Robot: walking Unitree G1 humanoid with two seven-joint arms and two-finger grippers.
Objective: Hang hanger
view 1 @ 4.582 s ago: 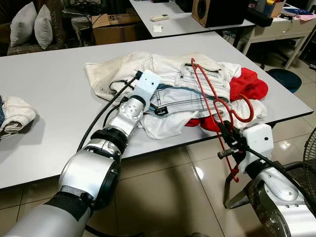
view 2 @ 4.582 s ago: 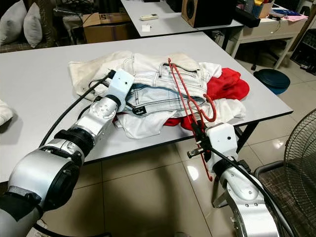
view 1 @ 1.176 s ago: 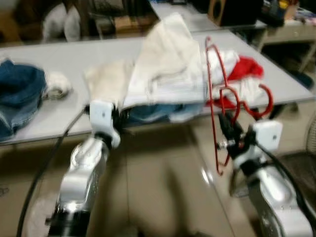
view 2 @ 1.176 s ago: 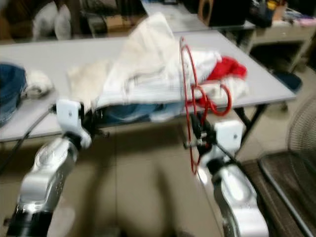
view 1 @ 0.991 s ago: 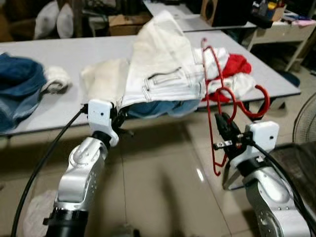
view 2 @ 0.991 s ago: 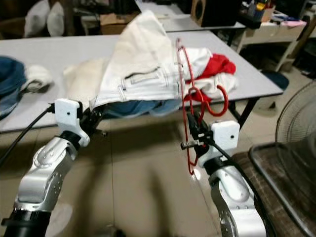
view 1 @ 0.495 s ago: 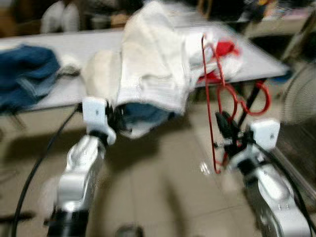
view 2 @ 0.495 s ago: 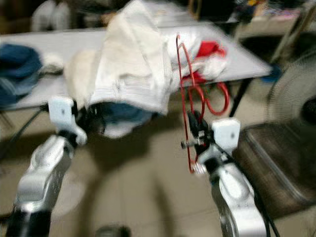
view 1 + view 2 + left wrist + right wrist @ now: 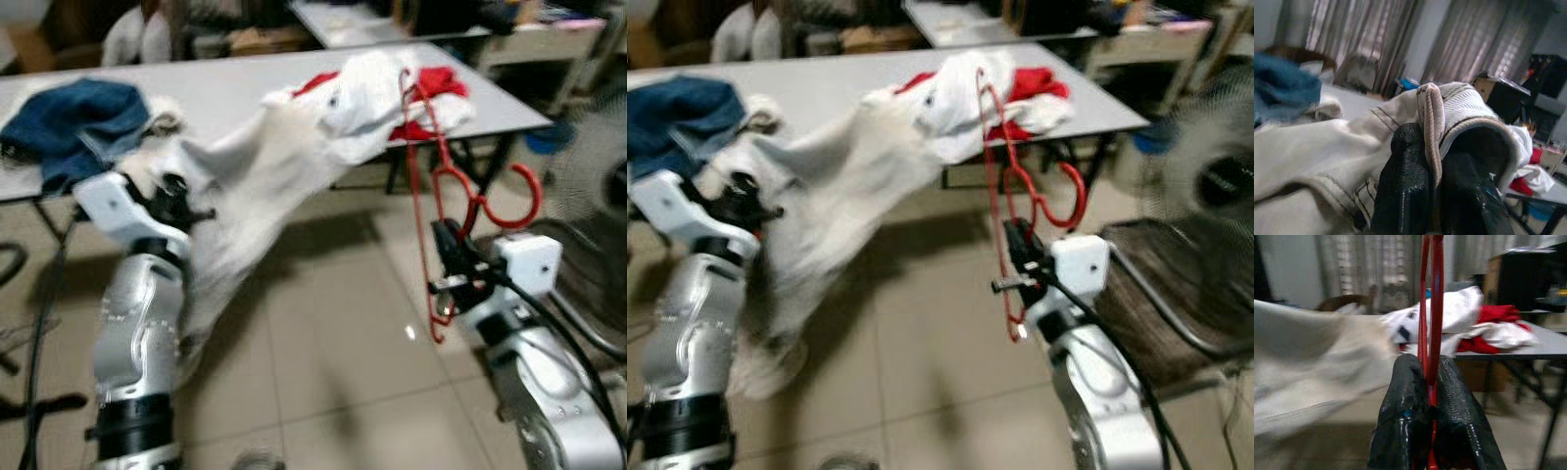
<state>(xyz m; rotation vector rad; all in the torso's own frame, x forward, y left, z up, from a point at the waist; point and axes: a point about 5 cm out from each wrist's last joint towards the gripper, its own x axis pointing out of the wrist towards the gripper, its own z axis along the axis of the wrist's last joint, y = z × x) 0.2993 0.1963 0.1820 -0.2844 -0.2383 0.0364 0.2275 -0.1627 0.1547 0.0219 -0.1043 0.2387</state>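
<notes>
The red hanger (image 9: pixel 431 186) is looking like thin glossy wire; the cream garment (image 9: pixel 255 186) is showing coarse, stitched cloth.

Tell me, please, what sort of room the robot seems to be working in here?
Probably a workroom or lab set up for laundry tasks: long grey tables piled with clothes, a tiled floor, curtains, and a standing fan nearby.
</notes>
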